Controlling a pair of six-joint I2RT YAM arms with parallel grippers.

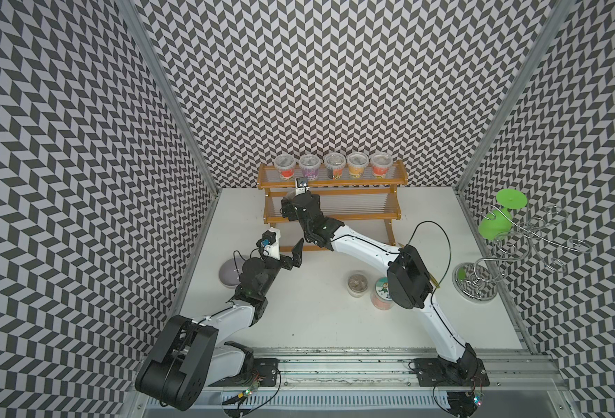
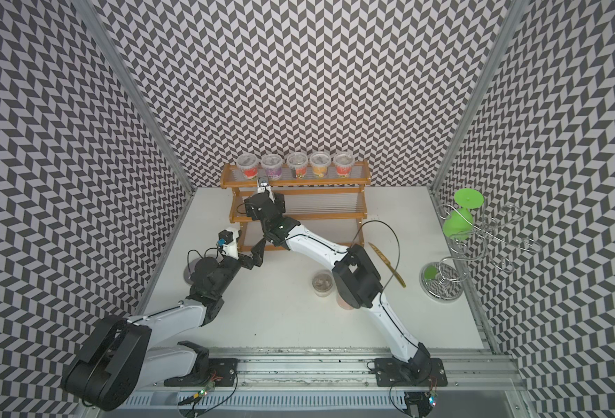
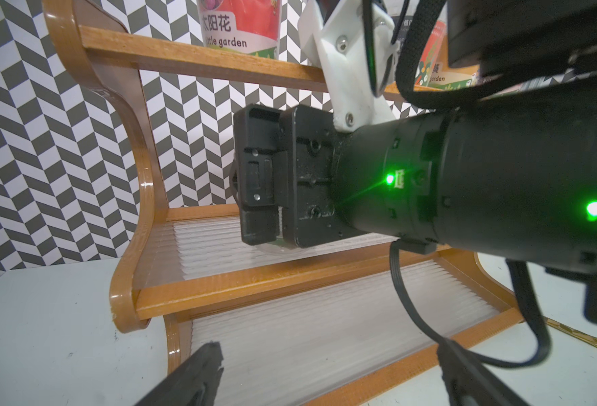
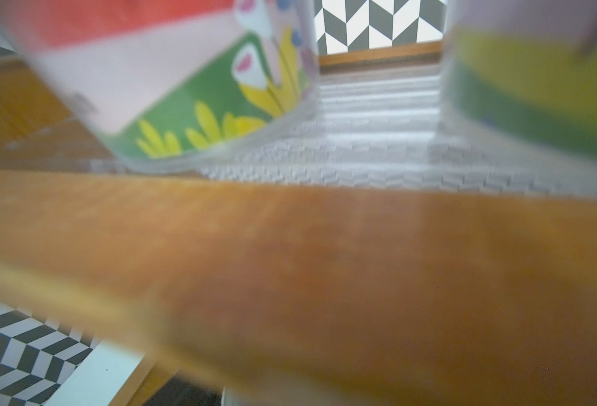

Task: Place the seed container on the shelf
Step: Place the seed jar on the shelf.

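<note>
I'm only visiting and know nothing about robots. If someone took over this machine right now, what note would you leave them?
Left gripper: open, empty, in front of the shelf's lowest tier.
Right gripper: at a mostly hidden seed container on the middle tier; gripping or released, cannot tell.
Done: five containers stand on the top tier.
Still to do: confirm release, back the arm out. Two more containers stand on the table.

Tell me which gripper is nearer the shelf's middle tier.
Right. The right gripper is over the left end of the middle tier of the shelf; the left gripper is at the bottom tier's front edge.
</note>
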